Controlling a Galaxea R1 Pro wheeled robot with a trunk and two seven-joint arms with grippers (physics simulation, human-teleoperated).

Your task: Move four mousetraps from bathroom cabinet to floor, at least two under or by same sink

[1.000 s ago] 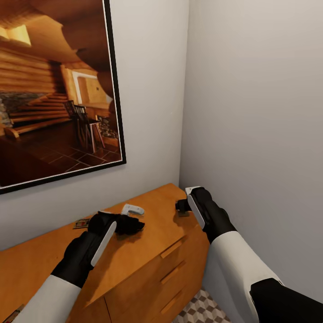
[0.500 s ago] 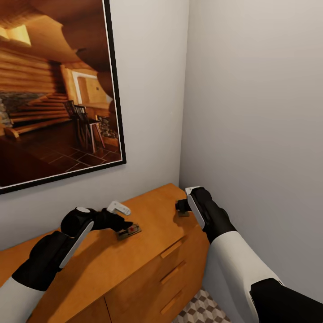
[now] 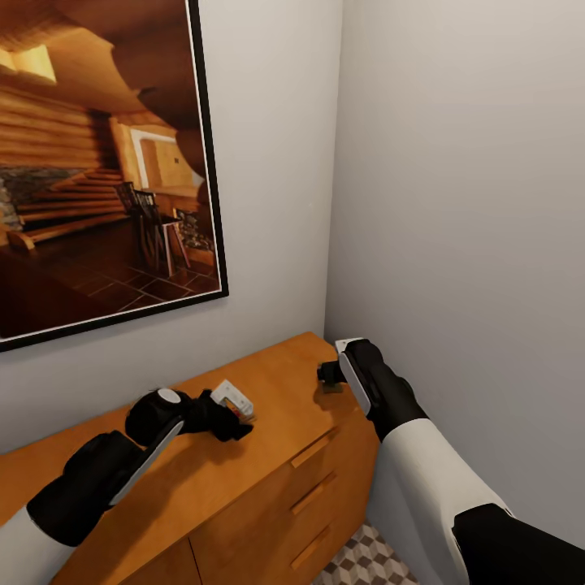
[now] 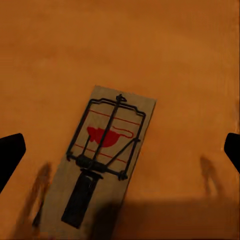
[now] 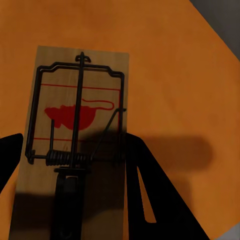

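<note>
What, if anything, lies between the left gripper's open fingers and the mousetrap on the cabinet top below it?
Nothing visible. In the left wrist view the mousetrap lies flat on the bare cabinet top, with the left gripper open above it and no object between.

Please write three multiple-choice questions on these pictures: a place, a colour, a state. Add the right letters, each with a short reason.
1. Where does the mousetrap under the left gripper lie?
A) on the floor B) on the cabinet top C) in a drawer
2. What colour is the mouse printed on it?
A) red B) blue C) green
3. How is the left gripper?
A) shut on the trap B) shut, empty C) open, astride the trap
Answers: 1 B, orange wood surrounds it. 2 A, red shape under the wire. 3 C, both fingertips stand clear of the board.
</note>
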